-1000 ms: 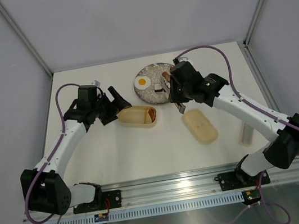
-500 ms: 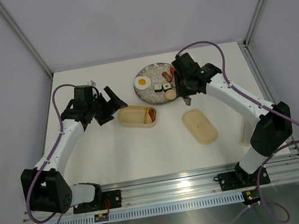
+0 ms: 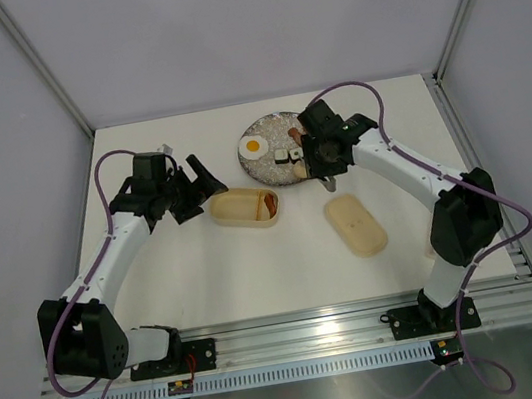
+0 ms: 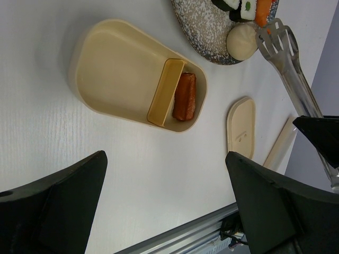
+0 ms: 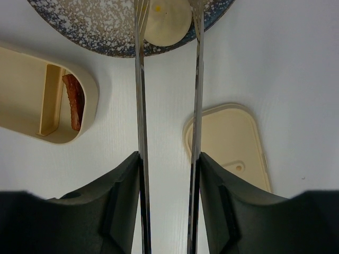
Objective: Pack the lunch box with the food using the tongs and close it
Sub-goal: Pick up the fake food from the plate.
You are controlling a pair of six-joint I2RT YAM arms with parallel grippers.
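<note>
The lunch box (image 3: 245, 207) lies open on the table with one sausage (image 4: 184, 97) in its small end compartment. Its lid (image 3: 355, 225) lies apart to the right. My right gripper (image 5: 169, 159) holds the tongs (image 5: 140, 106). Their two arms are spread and reach over the round plate (image 3: 272, 143), with a tip on either side of the beige ball (image 5: 167, 21). A fried egg (image 3: 254, 146), sushi rolls (image 4: 238, 6) and a carrot piece (image 4: 263, 10) also lie on the plate. My left gripper (image 4: 165, 156) stands open and empty, just left of the box.
A pale, narrow strip-like object (image 4: 280, 143) lies beyond the lid toward the table's right side. The metal rail (image 3: 306, 325) runs along the near edge. Grey walls close in the table at the back and on both sides.
My right gripper has moved down toward the plate, and the tongs' arms have spread apart around the beige ball. The left arm has stayed put.
</note>
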